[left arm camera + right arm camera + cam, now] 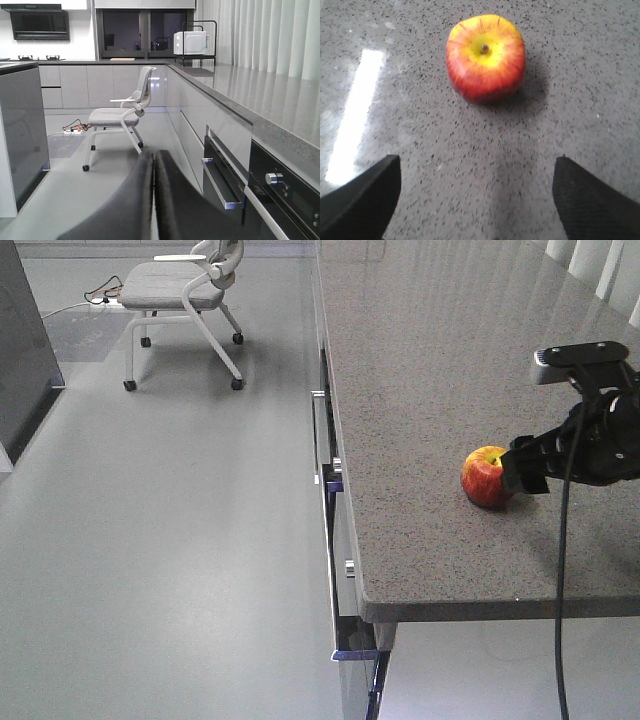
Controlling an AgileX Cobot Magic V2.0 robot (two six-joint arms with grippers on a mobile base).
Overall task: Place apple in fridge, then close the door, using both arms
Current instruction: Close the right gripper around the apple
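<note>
Front view: the apple (487,477) sits on the speckled countertop (430,360) at about 3 o'clock in the frame. The right gripper (522,468) is low and just beside it at its 3 o'clock, seemingly lined up for a grasp from above.

Left wrist view: the left gripper (153,160) faces down the aisle toward a chair (117,117) at 11 o'clock. Its fingers are pressed together on nothing, probably parked until needed.

Right wrist view: the apple (485,56) lies at 12 o'clock, stem dimple up. The fingers (365,200) are spread wide and not yet around it.
</note>
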